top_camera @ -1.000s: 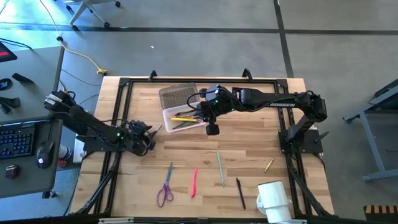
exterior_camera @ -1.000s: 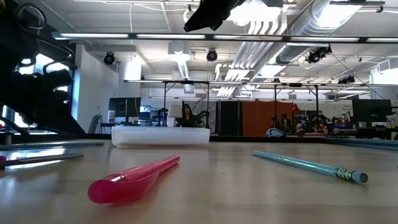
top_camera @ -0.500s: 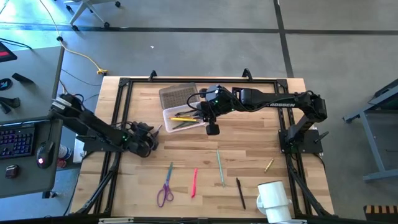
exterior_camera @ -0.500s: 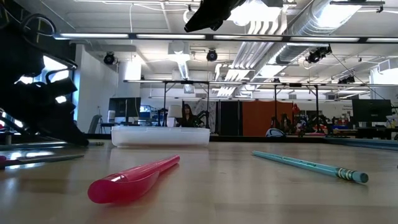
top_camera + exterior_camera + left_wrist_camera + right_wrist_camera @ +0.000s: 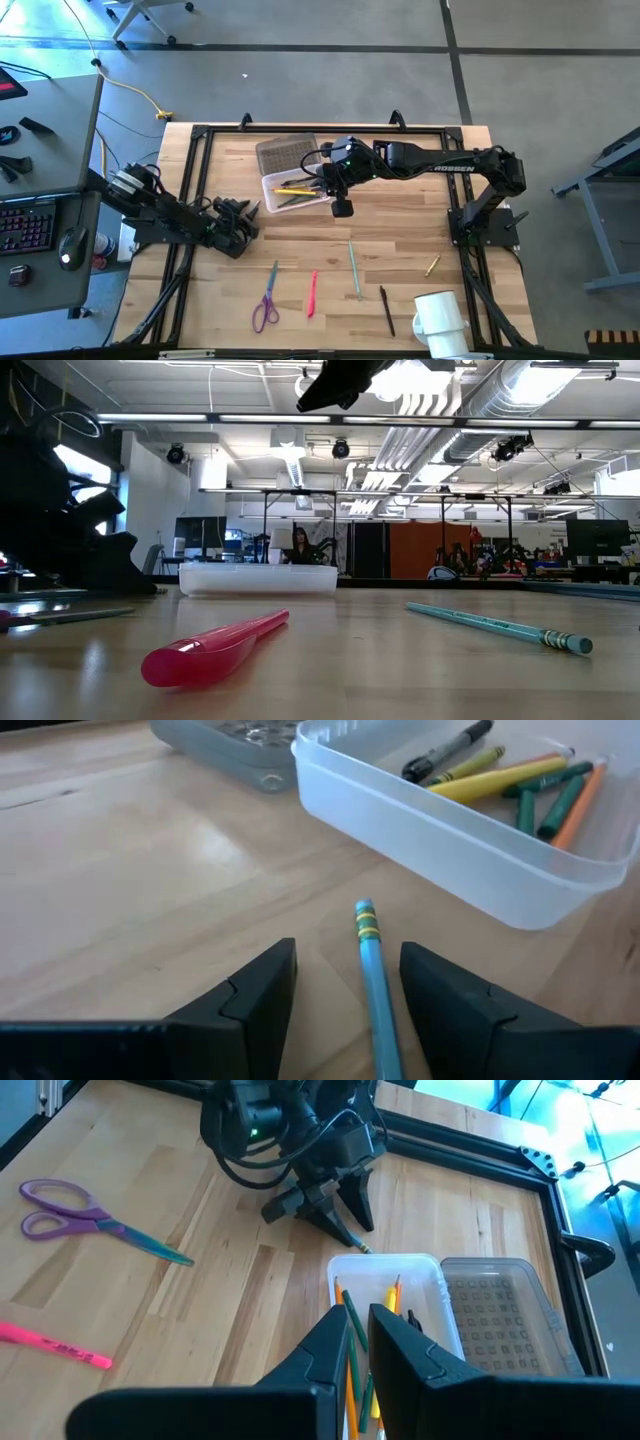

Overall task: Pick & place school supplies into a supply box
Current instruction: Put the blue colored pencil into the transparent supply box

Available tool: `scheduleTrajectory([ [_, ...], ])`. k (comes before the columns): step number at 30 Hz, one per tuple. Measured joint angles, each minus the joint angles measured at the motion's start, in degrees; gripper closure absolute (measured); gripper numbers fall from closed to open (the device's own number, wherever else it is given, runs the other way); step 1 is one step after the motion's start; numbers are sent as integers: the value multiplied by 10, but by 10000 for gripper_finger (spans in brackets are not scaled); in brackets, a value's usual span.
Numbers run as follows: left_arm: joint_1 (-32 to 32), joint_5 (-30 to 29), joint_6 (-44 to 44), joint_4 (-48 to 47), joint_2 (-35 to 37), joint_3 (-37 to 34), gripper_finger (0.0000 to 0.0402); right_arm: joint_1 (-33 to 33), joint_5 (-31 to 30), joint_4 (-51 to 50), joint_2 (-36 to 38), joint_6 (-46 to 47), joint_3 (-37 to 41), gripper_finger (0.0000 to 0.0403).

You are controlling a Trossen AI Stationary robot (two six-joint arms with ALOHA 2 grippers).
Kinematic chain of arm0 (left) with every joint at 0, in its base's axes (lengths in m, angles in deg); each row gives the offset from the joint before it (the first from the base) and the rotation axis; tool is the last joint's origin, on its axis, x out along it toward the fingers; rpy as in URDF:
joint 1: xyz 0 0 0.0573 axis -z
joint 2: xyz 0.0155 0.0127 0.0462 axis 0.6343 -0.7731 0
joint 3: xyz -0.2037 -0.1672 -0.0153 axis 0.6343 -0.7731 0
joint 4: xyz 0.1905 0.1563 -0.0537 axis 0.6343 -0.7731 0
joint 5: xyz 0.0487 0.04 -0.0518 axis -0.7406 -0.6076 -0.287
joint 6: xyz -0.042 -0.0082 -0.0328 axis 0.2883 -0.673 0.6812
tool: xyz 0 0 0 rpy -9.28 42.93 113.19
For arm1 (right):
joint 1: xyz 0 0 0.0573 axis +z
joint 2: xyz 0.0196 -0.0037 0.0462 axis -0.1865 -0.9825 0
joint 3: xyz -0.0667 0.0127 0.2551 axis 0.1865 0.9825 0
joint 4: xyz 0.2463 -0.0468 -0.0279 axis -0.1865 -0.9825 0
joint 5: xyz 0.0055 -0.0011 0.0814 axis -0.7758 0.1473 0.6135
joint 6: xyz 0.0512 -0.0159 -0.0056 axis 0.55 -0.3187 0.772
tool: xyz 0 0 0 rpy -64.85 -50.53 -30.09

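Observation:
The supply box (image 5: 297, 191), a clear tub, stands on the table's far middle and holds yellow, green, orange and black pens (image 5: 505, 780). My left gripper (image 5: 347, 948) is open and low at the table just left of the box. Its fingers stand on either side of a blue pencil (image 5: 375, 982) that lies flat, its eraser end (image 5: 365, 916) toward the box. My right gripper (image 5: 362, 1342) hovers shut above the box. Purple scissors (image 5: 265, 300), a pink pen (image 5: 312, 293), a pale green pencil (image 5: 354, 268), a black pen (image 5: 386, 310) and a short yellow pencil (image 5: 432, 265) lie on the near half.
A flat grey textured lid (image 5: 285, 153) lies against the box's far side. A white mug (image 5: 440, 320) stands at the near right corner. Black frame rails (image 5: 200, 135) run along the table's edges. Bare wood lies between the box and the loose supplies.
My left arm has lowered and reached a little toward the table's right, bringing its gripper down to the tabletop beside the box. My right arm and all the supplies have stayed put.

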State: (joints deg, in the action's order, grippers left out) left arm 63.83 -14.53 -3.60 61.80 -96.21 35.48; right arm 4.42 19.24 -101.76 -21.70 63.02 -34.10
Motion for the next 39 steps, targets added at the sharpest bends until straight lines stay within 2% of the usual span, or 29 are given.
scheduleTrajectory([
  [4, 0, -10, 17, 2, -17, 0, 184, 0, 0, -1, 0, 0, 0, 375],
  [6, 0, -11, 19, -1, -18, 0, 198, 0, 0, -1, 0, 0, 0, 375],
  [18, -1, -23, 37, -11, -19, -1, 362, 0, 0, 0, 0, 0, 0, 375],
  [31, -2, -57, 58, -14, -3, 24, 363, 0, 0, -1, 0, 0, 0, 375],
  [36, -2, -106, 51, -13, 31, 48, 363, 0, 0, 2, 0, 0, 0, 375],
  [39, -2, -142, 1, -13, 59, 63, 363, 0, 0, 2, 0, 0, 0, 375],
])
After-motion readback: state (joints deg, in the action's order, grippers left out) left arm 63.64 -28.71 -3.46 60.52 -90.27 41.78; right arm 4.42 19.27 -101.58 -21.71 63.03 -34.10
